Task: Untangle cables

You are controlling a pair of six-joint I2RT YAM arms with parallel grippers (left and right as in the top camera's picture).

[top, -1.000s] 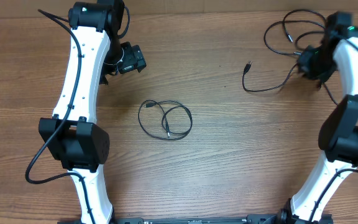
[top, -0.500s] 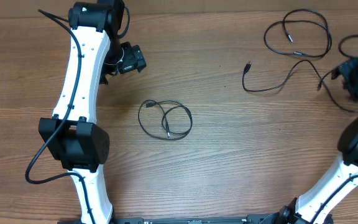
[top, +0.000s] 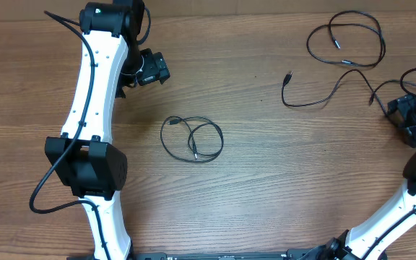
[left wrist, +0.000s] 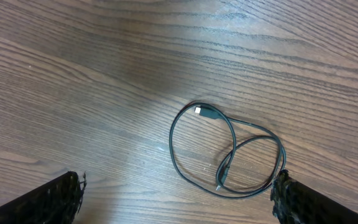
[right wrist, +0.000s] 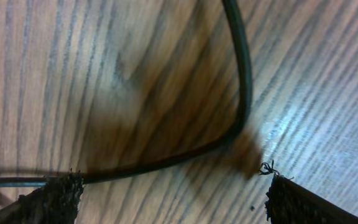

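Thin black cables lay on the wooden bench (top: 266, 195). One was a small loose coil (top: 191, 130) of two crossing loops in the middle, with a metal-tipped plug inside. The other cables (top: 310, 105) sprawled in wide curves at the far right. My left fingers (left wrist: 48, 202) stood wide apart and held nothing; the coil lay far below their tips, off to one side. My right fingers (right wrist: 48, 199) were apart too, clamping nothing. A blurred bend of cable (right wrist: 246, 87) curved just before them.

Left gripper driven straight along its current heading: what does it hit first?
Probably the bare table top, beside the looped cable; depth is unclear.
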